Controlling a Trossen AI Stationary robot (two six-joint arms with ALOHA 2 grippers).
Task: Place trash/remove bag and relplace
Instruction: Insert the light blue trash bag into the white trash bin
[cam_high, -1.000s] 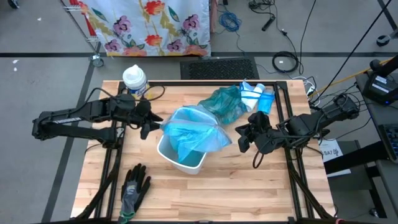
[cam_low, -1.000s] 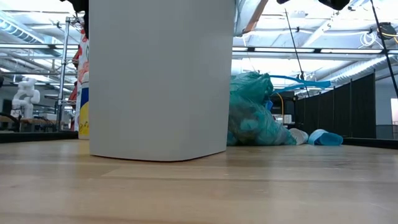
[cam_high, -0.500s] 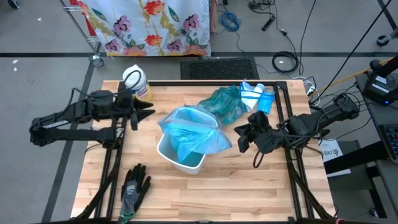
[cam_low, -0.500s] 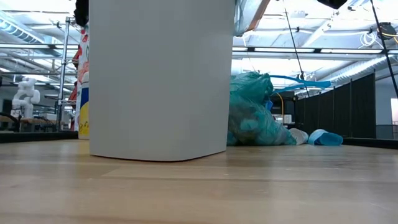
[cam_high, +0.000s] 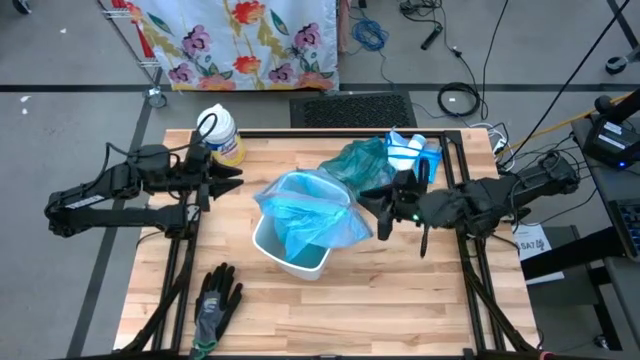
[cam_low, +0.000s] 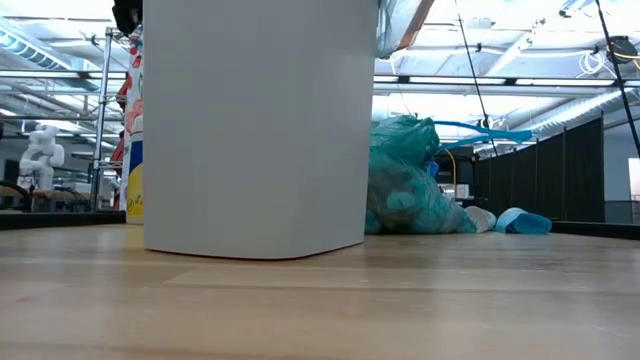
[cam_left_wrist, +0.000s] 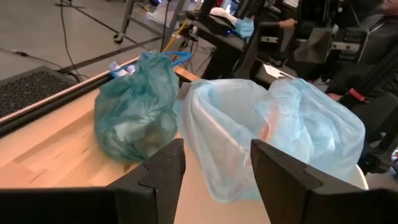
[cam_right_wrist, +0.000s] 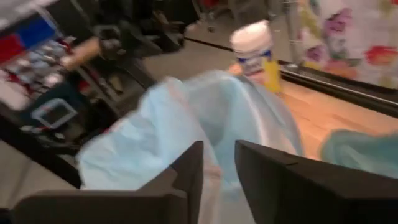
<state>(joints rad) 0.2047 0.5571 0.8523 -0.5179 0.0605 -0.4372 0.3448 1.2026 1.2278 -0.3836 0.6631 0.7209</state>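
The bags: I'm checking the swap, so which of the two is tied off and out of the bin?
The teal-green bag, knotted and lying on the table behind the bin. The light blue bag drapes open over the bin's rim.

Left gripper (cam_high: 232, 178) and right gripper (cam_high: 372, 208), fingers parted.

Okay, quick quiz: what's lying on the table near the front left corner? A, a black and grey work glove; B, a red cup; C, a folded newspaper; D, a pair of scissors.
A: the high view shows a black and grey work glove lying flat there on the wooden table.
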